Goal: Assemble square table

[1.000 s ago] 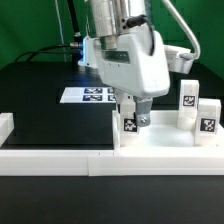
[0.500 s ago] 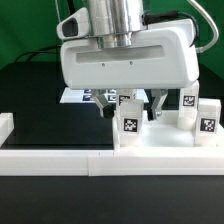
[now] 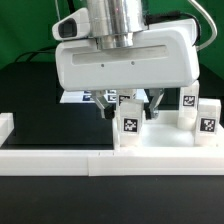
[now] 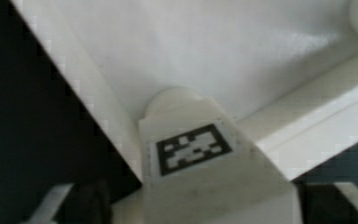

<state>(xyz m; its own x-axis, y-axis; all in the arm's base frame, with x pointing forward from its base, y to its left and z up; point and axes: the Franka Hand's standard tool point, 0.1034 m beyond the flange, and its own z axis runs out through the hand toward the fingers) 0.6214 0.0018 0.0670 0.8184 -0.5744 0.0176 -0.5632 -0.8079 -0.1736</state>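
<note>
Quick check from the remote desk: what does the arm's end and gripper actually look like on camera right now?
The gripper has a wide, boxy, glossy white body with rounded edges, under a silver-grey cylindrical wrist. Short grey fingers poke out beneath. A small white camera module with a dark lens sits at its upper corner.

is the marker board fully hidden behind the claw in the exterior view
No, part of the marker board shows at the exterior view's left of the claw, lying flat on the black table.

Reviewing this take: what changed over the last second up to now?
The gripper turned about its vertical axis, from narrow side facing the exterior camera to broad side; over the last half second it turned slightly further. The leg below it and the two legs at the exterior view's right stayed put.
</note>
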